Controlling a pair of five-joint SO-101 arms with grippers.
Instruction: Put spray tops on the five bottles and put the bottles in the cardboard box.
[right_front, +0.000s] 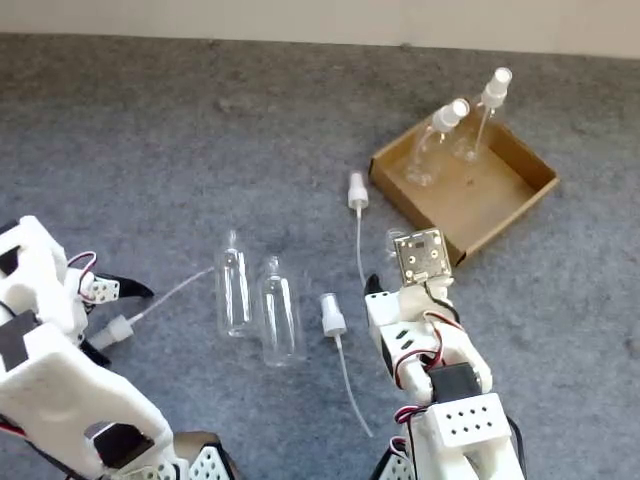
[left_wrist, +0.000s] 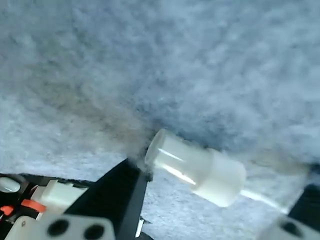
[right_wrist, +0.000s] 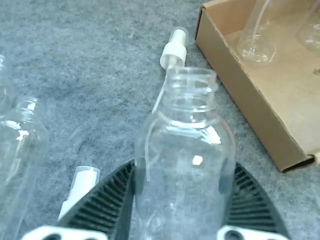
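At about 8 o'clock in the high view, the left gripper (right_front: 122, 322) has its jaws spread. A loose spray top (right_front: 116, 329) lies between them on the grey carpeted table (right_front: 200, 130), with its thin tube running out toward 2 o'clock. The left wrist view, though blurred, adds detail: the cap's clear end rests against one black finger (left_wrist: 120, 195), and the other finger stands off at the tube side.

Near the centre, two open bottles (right_front: 256, 298) lie side by side with their necks toward 12 o'clock. Just beside them lies a second spray top (right_front: 332, 318), its tube trailing toward 5 o'clock. A third spray top (right_front: 357, 190) lies farther up, tube toward 6 o'clock.

At 5 o'clock, the right wrist view shows the right gripper (right_wrist: 183, 172) with its ribbed jaws pressed on both sides of an uncapped held bottle (right_wrist: 182, 125). The bottle's open neck points toward the third spray top. From overhead the arm's own wrist camera covers most of this bottle.

At 2 o'clock sits the cardboard box (right_front: 490, 205). Two capped bottles (right_front: 430, 150) lean inside it near the far corner. Their spray heads show from overhead, and their bases show in the right wrist view.
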